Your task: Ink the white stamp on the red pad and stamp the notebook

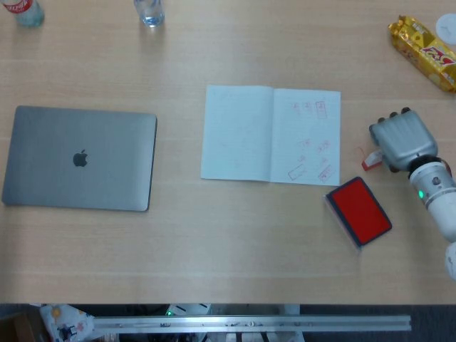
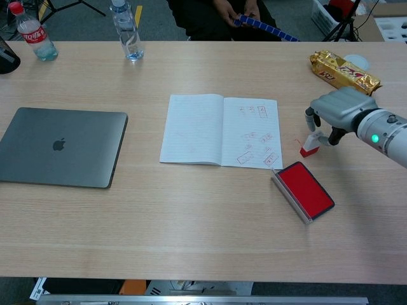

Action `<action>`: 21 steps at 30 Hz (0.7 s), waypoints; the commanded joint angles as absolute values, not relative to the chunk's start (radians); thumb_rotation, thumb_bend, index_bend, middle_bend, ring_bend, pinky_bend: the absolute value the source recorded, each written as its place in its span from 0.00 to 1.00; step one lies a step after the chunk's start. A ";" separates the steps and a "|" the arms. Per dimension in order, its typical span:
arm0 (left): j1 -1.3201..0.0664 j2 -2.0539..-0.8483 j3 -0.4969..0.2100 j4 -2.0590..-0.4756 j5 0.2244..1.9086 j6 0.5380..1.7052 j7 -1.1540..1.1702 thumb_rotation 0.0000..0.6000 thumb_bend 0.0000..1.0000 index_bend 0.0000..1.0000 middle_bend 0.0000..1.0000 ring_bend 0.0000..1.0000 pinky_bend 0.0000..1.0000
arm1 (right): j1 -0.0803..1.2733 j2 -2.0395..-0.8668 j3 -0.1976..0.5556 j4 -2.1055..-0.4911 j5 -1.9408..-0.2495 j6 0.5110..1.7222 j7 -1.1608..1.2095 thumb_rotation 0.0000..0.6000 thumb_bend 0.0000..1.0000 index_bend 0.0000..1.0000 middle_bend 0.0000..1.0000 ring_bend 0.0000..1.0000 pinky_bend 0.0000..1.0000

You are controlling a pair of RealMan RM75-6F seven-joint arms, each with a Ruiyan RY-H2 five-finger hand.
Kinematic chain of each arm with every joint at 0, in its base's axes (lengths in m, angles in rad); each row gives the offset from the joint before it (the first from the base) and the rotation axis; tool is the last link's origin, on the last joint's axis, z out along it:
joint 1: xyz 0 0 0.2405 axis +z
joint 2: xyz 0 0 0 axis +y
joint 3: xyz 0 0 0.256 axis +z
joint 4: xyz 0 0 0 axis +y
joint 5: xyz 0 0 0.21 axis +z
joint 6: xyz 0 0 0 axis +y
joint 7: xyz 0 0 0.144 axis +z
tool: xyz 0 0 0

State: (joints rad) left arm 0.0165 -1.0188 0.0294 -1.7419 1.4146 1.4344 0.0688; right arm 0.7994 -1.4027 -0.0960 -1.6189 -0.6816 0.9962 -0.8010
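The white stamp (image 1: pixel 368 163) with a red base stands on the table just right of the open notebook (image 1: pixel 271 134). In the chest view the stamp (image 2: pixel 310 145) leans slightly. My right hand (image 1: pixel 402 139) hovers beside and above it, fingers spread, and nothing is gripped. The chest view has this hand (image 2: pixel 337 108) just up and right of the stamp, its fingers (image 2: pixel 310 118) above the stamp. The red ink pad (image 1: pixel 360 211) lies open below the notebook's right corner. The notebook's right page (image 2: pixel 252 131) carries several red stamp marks. My left hand is out of sight.
A closed grey laptop (image 1: pixel 80 158) lies at the left. A gold snack bag (image 1: pixel 422 51) sits at the far right back. Two bottles (image 2: pixel 127 30) (image 2: pixel 28 30) stand along the far edge. A person sits behind the table.
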 commanded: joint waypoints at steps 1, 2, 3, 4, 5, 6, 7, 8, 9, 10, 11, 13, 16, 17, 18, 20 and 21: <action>0.016 -1.019 0.027 -1.738 1.413 1.435 0.065 1.00 0.32 0.00 0.00 0.00 0.00 | 0.782 -1.359 -0.091 -1.668 -0.700 1.022 -0.779 1.00 0.30 0.46 0.42 0.34 0.29; 0.015 -1.020 0.026 -1.736 1.413 1.434 0.064 1.00 0.32 0.00 0.00 0.00 0.00 | 0.776 -1.340 -0.090 -1.687 -0.707 1.032 -0.771 1.00 0.30 0.46 0.42 0.34 0.29; 0.014 -1.021 0.025 -1.734 1.413 1.433 0.063 1.00 0.32 0.00 0.00 0.00 0.00 | 0.770 -1.326 -0.090 -1.702 -0.714 1.041 -0.765 1.00 0.30 0.46 0.42 0.34 0.29; 0.013 -1.023 0.024 -1.732 1.414 1.433 0.062 1.00 0.32 0.00 0.00 0.00 0.00 | 0.764 -1.312 -0.090 -1.715 -0.722 1.050 -0.758 1.00 0.30 0.46 0.42 0.34 0.29; 0.012 -1.026 0.023 -1.729 1.416 1.434 0.061 1.00 0.32 0.00 0.00 0.00 0.00 | 0.756 -1.298 -0.090 -1.728 -0.728 1.060 -0.751 1.00 0.30 0.46 0.42 0.34 0.29; 0.010 -1.030 0.022 -1.725 1.419 1.436 0.059 1.00 0.32 0.00 0.00 0.00 0.00 | 0.746 -1.279 -0.090 -1.744 -0.737 1.075 -0.742 1.00 0.30 0.46 0.42 0.34 0.29; 0.010 -1.033 0.020 -1.722 1.422 1.438 0.058 1.00 0.32 0.00 0.00 0.00 0.00 | 0.737 -1.266 -0.090 -1.756 -0.744 1.089 -0.733 1.00 0.30 0.46 0.42 0.34 0.29; 0.009 -1.037 0.018 -1.717 1.425 1.441 0.055 1.00 0.32 0.00 0.00 0.00 0.00 | 0.723 -1.250 -0.088 -1.767 -0.759 1.108 -0.717 1.00 0.30 0.46 0.42 0.34 0.29; 0.008 -1.040 0.015 -1.713 1.428 1.445 0.053 1.00 0.32 0.00 0.00 0.00 0.00 | 0.710 -1.239 -0.088 -1.773 -0.771 1.125 -0.705 1.00 0.30 0.46 0.43 0.35 0.29; 0.007 -1.045 0.012 -1.707 1.432 1.451 0.049 1.00 0.32 0.00 0.00 0.00 0.00 | 0.697 -1.229 -0.088 -1.777 -0.785 1.143 -0.693 1.00 0.31 0.46 0.45 0.36 0.30; 0.007 -1.054 0.007 -1.696 1.438 1.461 0.043 1.00 0.32 0.00 0.00 0.00 0.00 | 0.678 -1.220 -0.087 -1.778 -0.809 1.172 -0.675 1.00 0.31 0.48 0.47 0.38 0.32; 0.006 -1.069 0.001 -1.680 1.447 1.471 0.033 1.00 0.32 0.00 0.00 0.00 0.00 | 0.644 -1.211 -0.087 -1.776 -0.849 1.222 -0.648 1.00 0.32 0.51 0.50 0.41 0.36; 0.000 -1.089 -0.003 -1.658 1.455 1.473 0.025 1.00 0.32 0.00 0.00 0.00 0.00 | 0.589 -1.203 -0.086 -1.764 -0.905 1.303 -0.611 1.00 0.32 0.52 0.51 0.42 0.37; -0.003 -1.095 -0.004 -1.652 1.457 1.469 0.024 1.00 0.32 0.00 0.00 0.00 0.00 | 0.567 -1.200 -0.084 -1.762 -0.921 1.329 -0.592 1.00 0.32 0.52 0.51 0.42 0.37; -0.005 -1.100 -0.004 -1.648 1.458 1.468 0.023 1.00 0.32 0.00 0.00 0.00 0.00 | 0.551 -1.197 -0.081 -1.762 -0.931 1.347 -0.577 1.00 0.32 0.52 0.51 0.42 0.37; -0.006 -1.109 -0.006 -1.643 1.460 1.470 0.020 1.00 0.32 0.00 0.00 0.00 0.00 | 0.520 -1.191 -0.075 -1.762 -0.951 1.382 -0.550 1.00 0.32 0.52 0.51 0.42 0.37; -0.007 -1.113 -0.006 -1.641 1.464 1.474 0.019 1.00 0.32 0.00 0.00 0.00 0.00 | 0.501 -1.185 -0.073 -1.763 -0.964 1.404 -0.534 1.00 0.32 0.52 0.51 0.42 0.37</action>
